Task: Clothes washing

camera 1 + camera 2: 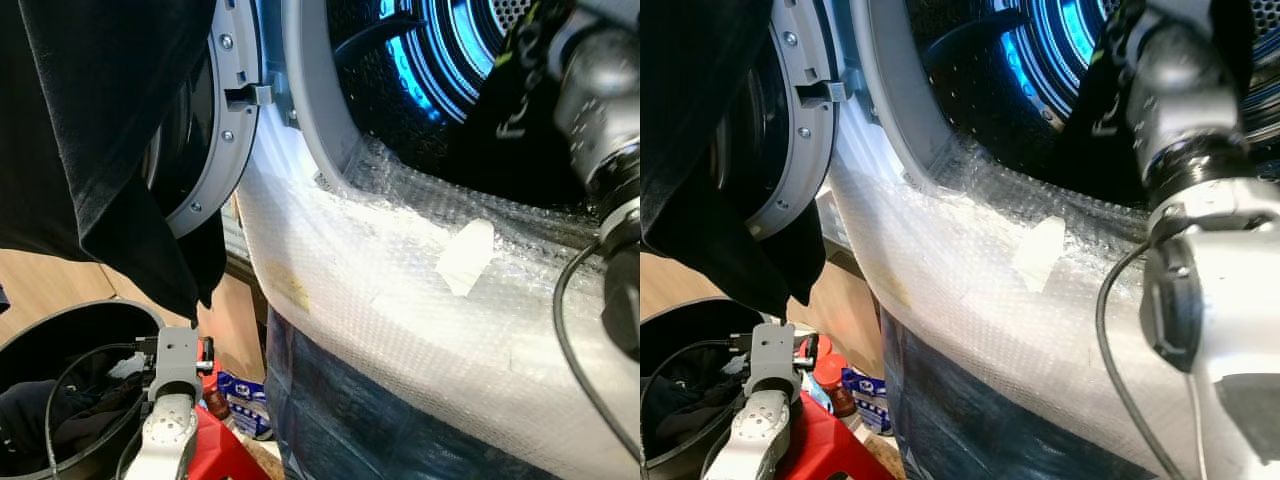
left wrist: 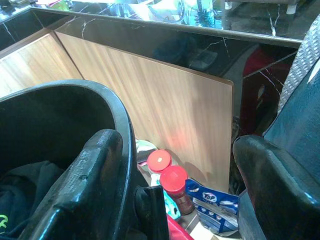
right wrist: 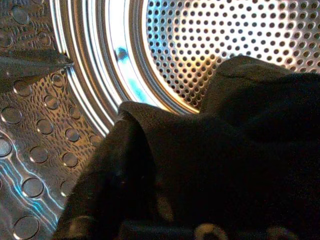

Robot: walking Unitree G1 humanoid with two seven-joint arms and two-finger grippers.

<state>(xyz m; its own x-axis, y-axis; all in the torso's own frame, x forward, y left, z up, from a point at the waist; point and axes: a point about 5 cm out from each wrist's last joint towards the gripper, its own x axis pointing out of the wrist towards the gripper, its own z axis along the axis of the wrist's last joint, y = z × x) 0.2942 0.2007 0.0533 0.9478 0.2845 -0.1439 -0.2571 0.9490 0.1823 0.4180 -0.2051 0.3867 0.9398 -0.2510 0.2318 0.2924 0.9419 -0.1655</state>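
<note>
Black cloth, a dark garment (image 3: 240, 150), sits draped over the right claw (image 3: 150, 210) inside the perforated steel drum (image 3: 225, 45) of the washing machine. From the wrist view the fabric wraps the one visible finger (image 3: 107, 175) and hides the rest, so I cannot tell how wide the claw stands; it appears to carry the garment.

The step in hand looks like loading. To do it well, the arm should reach far enough past the grey door seal (image 1: 315, 120) that the cloth falls clear of the rim, then let go fully so nothing trails over the bubble wrap (image 1: 400, 290) taped below the opening.

Another black garment (image 1: 100, 130) hangs at the near left, in front of the open door (image 1: 215, 150). Lower left, the left claw (image 2: 175, 200) hangs spread wide and empty beside the black basket (image 2: 75, 100), which holds more dark clothes (image 1: 40, 410). Red-capped bottles (image 2: 167, 175) stand by a wooden panel (image 2: 165, 110).
</note>
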